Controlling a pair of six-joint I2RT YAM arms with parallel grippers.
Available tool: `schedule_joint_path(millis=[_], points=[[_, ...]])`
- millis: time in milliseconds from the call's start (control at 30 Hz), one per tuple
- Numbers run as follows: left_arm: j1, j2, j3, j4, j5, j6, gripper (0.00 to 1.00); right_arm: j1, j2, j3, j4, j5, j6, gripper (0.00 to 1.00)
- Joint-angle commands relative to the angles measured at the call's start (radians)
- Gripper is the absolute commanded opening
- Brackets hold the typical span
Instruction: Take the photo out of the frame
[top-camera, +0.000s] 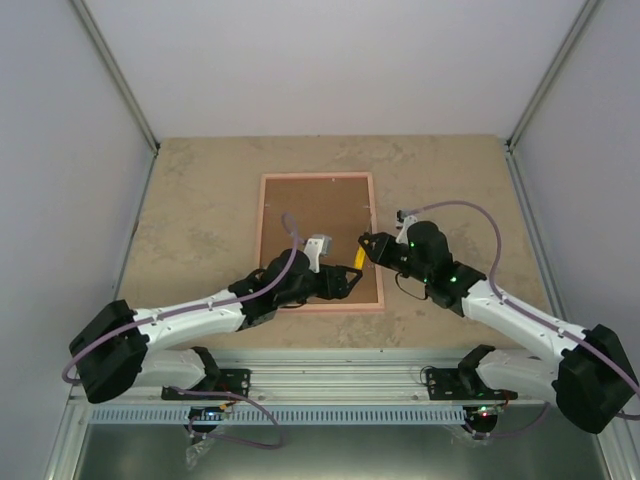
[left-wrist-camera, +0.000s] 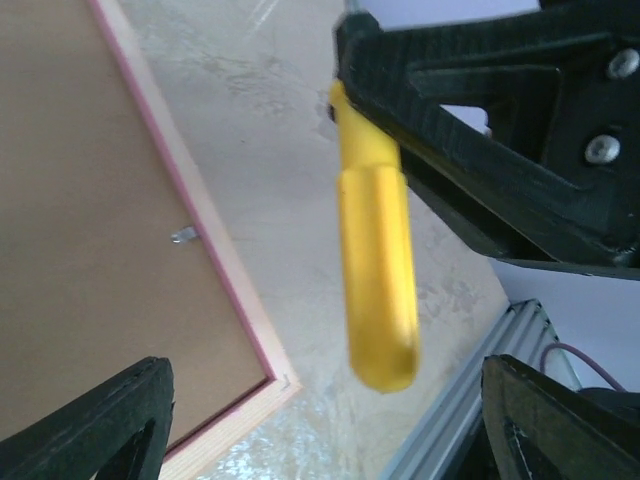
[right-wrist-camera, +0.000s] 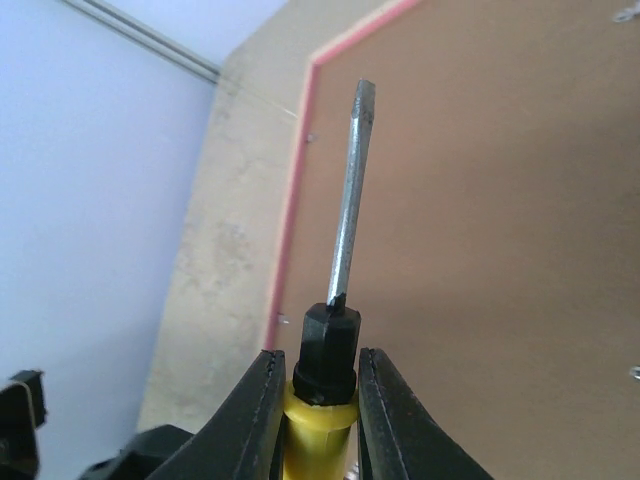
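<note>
The frame (top-camera: 318, 180) lies face down on the table, its brown back up and its thin pink rim (left-wrist-camera: 215, 255) (right-wrist-camera: 297, 190) showing. The photo is hidden under the backing. My right gripper (top-camera: 368, 250) (right-wrist-camera: 322, 365) is shut on a screwdriver (top-camera: 357, 263) at the black collar above its yellow handle. The metal shaft (right-wrist-camera: 348, 210) points out over the frame's back, above the right edge. My left gripper (top-camera: 345, 283) (left-wrist-camera: 325, 420) is open by the frame's near right corner. The yellow handle end (left-wrist-camera: 377, 270) hangs between its spread fingers without touching them.
A small metal tab (left-wrist-camera: 183, 235) sits on the backing by the rim. An aluminium rail (top-camera: 330, 370) (left-wrist-camera: 470, 400) runs along the table's near edge. White walls close the table in on the left, right and back.
</note>
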Motion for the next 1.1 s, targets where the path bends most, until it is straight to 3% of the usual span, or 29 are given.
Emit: schedule_joint_path(millis=[0,433,1067], points=[[-0.035,0.026,0.045,0.072,0.012,0.023,0.83,0.026,-0.029,-0.04,0.123,0.023,0.083,0.0],[-0.037,0.035,-0.005,0.233,0.021,-0.042,0.47,0.083,-0.088,-0.136,0.277,0.019,0.139,0.01],[-0.001,-0.001,-0.034,0.257,0.03,-0.064,0.19,0.12,-0.024,-0.177,0.451,-0.107,0.117,0.01]])
